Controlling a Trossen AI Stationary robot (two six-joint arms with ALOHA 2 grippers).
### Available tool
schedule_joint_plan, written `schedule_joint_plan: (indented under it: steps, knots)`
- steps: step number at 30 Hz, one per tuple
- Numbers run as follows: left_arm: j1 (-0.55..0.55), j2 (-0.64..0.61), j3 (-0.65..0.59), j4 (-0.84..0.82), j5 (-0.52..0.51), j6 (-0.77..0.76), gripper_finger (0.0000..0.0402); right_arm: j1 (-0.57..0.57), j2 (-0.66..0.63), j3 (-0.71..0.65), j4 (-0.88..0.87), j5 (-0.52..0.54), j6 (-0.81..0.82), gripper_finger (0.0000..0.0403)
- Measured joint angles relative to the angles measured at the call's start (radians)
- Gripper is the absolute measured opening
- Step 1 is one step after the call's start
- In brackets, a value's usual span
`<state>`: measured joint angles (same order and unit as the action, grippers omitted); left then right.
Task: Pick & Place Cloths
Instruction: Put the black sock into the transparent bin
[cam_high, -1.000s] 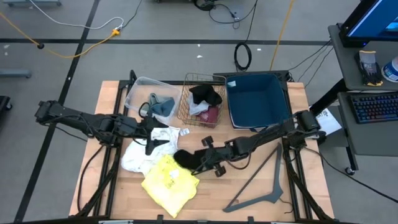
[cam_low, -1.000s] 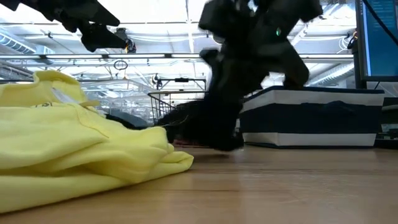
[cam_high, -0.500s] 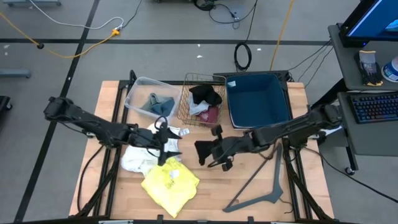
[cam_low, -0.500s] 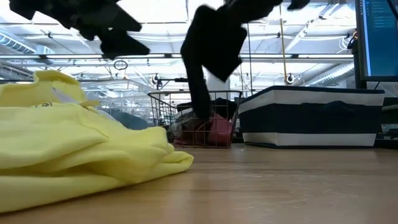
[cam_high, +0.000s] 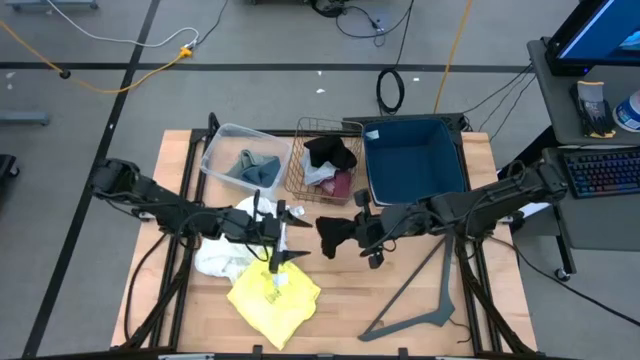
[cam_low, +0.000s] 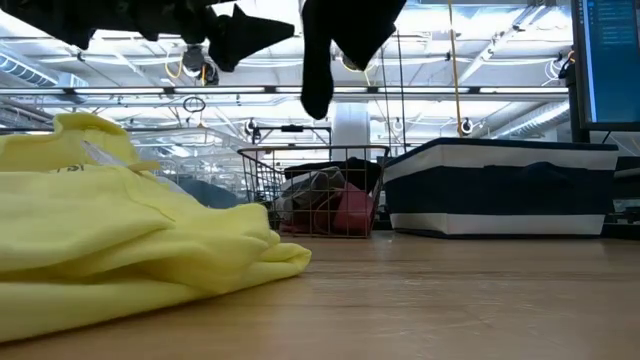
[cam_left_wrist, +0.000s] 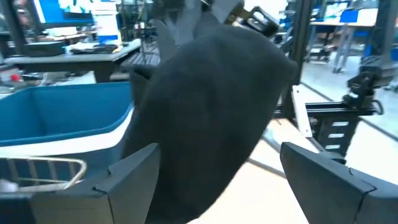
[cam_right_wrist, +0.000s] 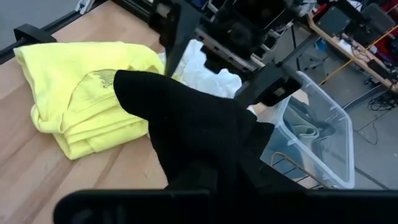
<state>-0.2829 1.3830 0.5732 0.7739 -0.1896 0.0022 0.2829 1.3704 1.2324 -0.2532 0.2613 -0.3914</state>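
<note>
While the right gripper (cam_high: 352, 228) holds a black cloth (cam_high: 333, 235) clamped above the table's middle, we see from the high view the left gripper (cam_high: 283, 236) spread wide just beside it, on the side toward the table's left edge. From the low view, the cloth (cam_low: 340, 35) hangs clear of the wood, long axis vertical. Through the left wrist view it fills the gap between open fingers (cam_left_wrist: 134, 174). Through the right wrist view it drapes toward the yellow cloth (cam_right_wrist: 81, 99).

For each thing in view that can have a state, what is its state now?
Right gripper: shut on black cloth, held above the table.
Left gripper: open, empty, facing the black cloth.
Yellow cloth: folded on table.
White cloth: crumpled on table.
Wire basket: holds cloths.
Blue bin: empty.
Clear box: holds a grey cloth.
</note>
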Motion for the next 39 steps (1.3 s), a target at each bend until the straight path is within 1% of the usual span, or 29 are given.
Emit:
schedule_joint_plan:
  steps: [3,5,13,19,21,25,30,39]
  knots:
    - [0.000,0.023,0.018,0.014,0.035,-0.010,0.0335,0.000,-0.006,0.000,-0.001,0.000,-0.022,0.0005]
    - [-0.001,0.041,0.039,0.014,0.039,-0.012,0.0335,0.000,-0.006,0.000,0.001,0.000,-0.037,0.0005]
    - [0.010,0.114,0.156,0.008,0.007,0.041,0.0335,0.000,0.013,0.000,0.000,-0.004,-0.040,0.0005]
    - [0.020,0.164,0.229,-0.017,0.006,0.085,0.0335,0.000,0.017,0.000,-0.002,-0.005,-0.040,0.0005]
    - [0.021,0.181,0.246,-0.016,0.022,0.090,0.0335,0.000,0.016,0.000,-0.002,-0.007,-0.040,0.0005]
    - [0.020,0.191,0.263,-0.022,0.042,0.096,0.0335,0.001,0.016,0.000,-0.002,-0.018,-0.039,0.0005]
    - [0.020,0.200,0.269,-0.017,0.090,0.093,0.0335,-0.009,0.016,0.000,0.007,-0.084,-0.039,0.0005]
    - [0.020,0.199,0.269,-0.018,0.104,0.079,0.0335,-0.020,0.017,0.000,0.069,-0.088,-0.039,0.0006]
